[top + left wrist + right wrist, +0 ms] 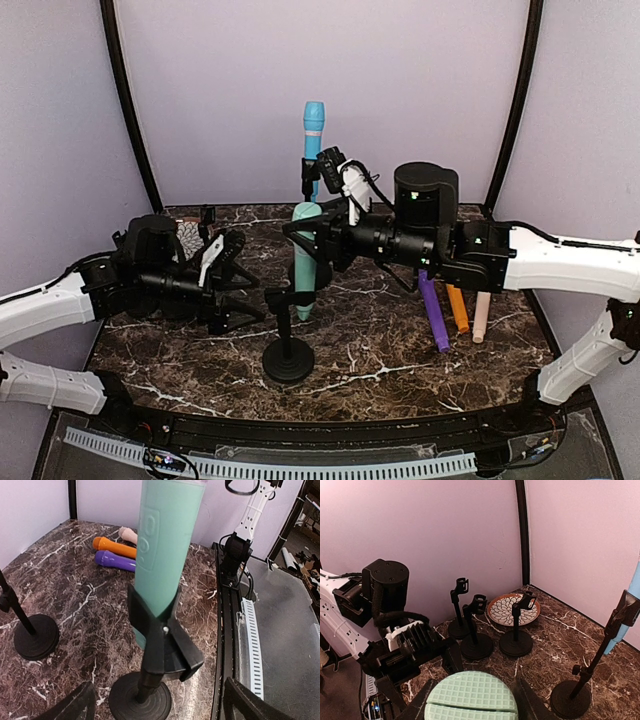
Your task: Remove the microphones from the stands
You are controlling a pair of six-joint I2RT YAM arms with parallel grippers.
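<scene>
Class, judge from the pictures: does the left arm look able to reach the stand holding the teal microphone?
Probably yes. The left pincer is open and faces the stand, with nothing between them; the right pincer grips only the teal microphone.

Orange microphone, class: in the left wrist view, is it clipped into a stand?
No, the orange microphone lies flat on the table beside the purple microphone, in no stand.

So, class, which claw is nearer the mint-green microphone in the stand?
Right. The right claw is shut on the head of the mint-green microphone. The left claw hangs open off to its left, not touching it.
</scene>
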